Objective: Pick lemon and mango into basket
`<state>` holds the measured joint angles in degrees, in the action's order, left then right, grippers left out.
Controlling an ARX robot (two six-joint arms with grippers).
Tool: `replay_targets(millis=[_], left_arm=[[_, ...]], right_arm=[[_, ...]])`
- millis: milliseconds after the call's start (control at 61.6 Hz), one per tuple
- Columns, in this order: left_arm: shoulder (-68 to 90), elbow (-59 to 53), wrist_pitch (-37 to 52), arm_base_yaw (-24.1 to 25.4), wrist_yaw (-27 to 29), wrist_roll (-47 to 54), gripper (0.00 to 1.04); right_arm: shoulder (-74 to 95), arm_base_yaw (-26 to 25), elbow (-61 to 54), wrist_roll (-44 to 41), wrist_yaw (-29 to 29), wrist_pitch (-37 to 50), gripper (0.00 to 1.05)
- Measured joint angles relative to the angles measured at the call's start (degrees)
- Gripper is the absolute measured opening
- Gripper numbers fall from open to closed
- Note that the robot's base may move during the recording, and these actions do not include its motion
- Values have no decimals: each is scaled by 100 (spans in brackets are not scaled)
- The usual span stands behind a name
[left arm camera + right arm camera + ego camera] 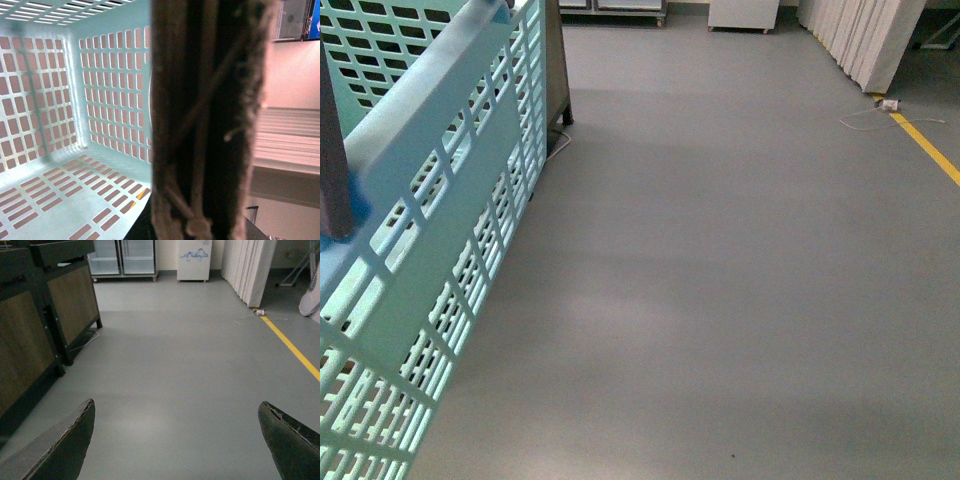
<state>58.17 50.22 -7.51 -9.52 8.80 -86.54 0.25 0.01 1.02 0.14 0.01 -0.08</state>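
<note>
The turquoise basket (430, 230) fills the left of the front view, hanging tilted above the grey floor, its slotted side toward me. In the left wrist view I look into the basket (95, 100) past its brown handle (210, 120), which my left gripper is shut on; the fingers themselves are hidden behind the handle. A sliver of yellow-orange shows through the floor slots, too small to name. My right gripper (177, 412) is open above bare floor, with nothing between its fingertips (75, 435). No lemon or mango is clearly in view.
Dark wood-panelled cabinets (45, 325) stand to the left. A yellow floor line (927, 147) and a loose white cable (880, 108) lie at the right. Glass-door fridges (122, 257), a white unit (194, 259) and folded white panels (247, 267) stand at the back.
</note>
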Motion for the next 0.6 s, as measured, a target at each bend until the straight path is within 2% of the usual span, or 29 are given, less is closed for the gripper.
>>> replay_targets(millis=[600], left_arm=[[0, 0, 0, 0, 4, -2, 5]], right_arm=[[0, 0, 0, 0, 2, 0, 96]])
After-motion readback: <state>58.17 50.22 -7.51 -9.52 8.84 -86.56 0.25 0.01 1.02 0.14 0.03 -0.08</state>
